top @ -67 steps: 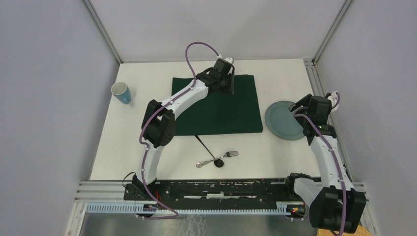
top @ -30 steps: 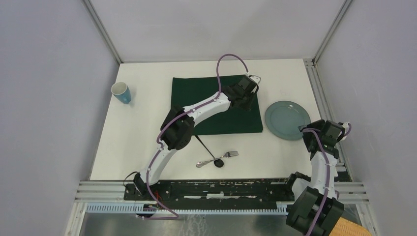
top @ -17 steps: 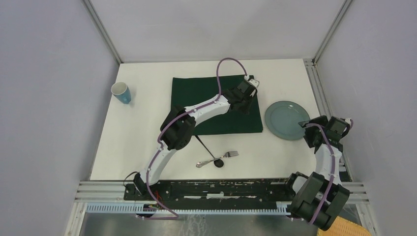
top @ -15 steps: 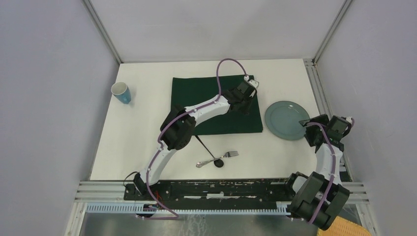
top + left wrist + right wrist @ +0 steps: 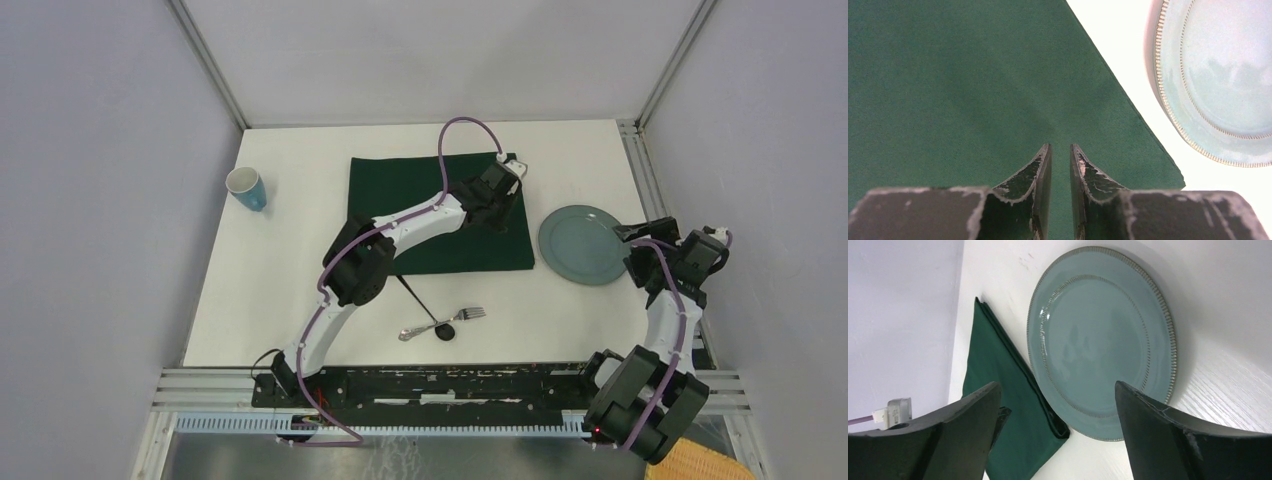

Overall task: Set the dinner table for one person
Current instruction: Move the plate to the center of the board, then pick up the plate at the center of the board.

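Probably at the plate step: getting the plate [image 5: 583, 245] onto the green cloth [image 5: 400, 200]. Not yet gripped.

Right gripper [image 5: 1057, 387] spread wide, hovering by the plate's 3 o'clock rim, holding nothing. Left gripper [image 5: 1059, 146] over the 3 o'clock part of the cloth, nearly pressed together with only a thin slit, nothing seen in it.

Next, by judgement: calls for bringing the right fingers over the rim, one under and one above, then closing and carrying toward 9 o'clock. Hard, with so little room under a lip lying flat on the dinner table [image 5: 300, 260].

Plate: round, shallow, glossy pale blue-green glaze, fine beaded ridges along the rim and around the inner well. Likely ceramic, so rigid and slippery.

Cloth: dark green, matte, woven, rectangular, soft, spread flat from the centre toward 12 o'clock.

Dinner table: white, matte, wide, under everything.

At 10 o'clock, a small blue cup [image 5: 246, 187]. At 6 o'clock, a metal fork [image 5: 445, 320] crossing a thin dark utensil [image 5: 415, 297].
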### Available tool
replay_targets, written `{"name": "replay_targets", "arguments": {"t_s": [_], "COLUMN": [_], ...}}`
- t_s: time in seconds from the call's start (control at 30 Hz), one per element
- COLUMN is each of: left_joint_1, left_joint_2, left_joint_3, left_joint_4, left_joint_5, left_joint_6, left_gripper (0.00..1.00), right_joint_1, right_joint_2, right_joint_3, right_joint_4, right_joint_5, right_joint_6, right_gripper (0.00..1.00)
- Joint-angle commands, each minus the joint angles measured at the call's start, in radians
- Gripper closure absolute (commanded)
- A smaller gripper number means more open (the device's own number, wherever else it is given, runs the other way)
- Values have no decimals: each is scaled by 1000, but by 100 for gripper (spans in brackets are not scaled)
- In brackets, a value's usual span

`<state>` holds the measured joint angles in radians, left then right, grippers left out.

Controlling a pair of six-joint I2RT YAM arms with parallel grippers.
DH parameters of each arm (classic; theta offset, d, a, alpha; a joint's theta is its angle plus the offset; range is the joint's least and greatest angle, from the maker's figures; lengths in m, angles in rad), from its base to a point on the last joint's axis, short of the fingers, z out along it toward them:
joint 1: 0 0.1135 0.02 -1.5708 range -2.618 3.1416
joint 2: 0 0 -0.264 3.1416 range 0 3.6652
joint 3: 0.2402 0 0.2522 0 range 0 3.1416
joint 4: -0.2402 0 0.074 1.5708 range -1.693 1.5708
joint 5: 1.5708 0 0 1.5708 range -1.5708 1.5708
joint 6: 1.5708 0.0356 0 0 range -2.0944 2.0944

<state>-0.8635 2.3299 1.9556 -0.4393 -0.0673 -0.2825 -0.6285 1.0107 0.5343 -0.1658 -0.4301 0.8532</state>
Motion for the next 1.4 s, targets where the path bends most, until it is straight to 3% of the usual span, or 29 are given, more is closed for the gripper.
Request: {"name": "replay_targets", "arguments": {"t_s": [0.0, 0.1, 0.5, 1.37], "left_joint_1": [7, 9, 15, 32], "left_joint_2": [-75, -77, -63, -91], "left_joint_3": [-7, -7, -6, -41], "left_joint_4": [41, 43, 62, 113], "left_joint_5": [27, 35, 63, 133], "left_joint_6": [39, 40, 37, 58], "left_gripper": [73, 73, 73, 73], "right_joint_1": [-13, -30, -205, -265], "right_joint_2": [11, 35, 204, 336], "right_joint_3": [30, 17, -76, -35], "right_joint_4": [107, 148, 416, 325], "right_joint_5": [-72, -91, -341, -373], "right_joint_6": [9, 0, 94, 15], "right_gripper": [7, 11, 9, 11]}}
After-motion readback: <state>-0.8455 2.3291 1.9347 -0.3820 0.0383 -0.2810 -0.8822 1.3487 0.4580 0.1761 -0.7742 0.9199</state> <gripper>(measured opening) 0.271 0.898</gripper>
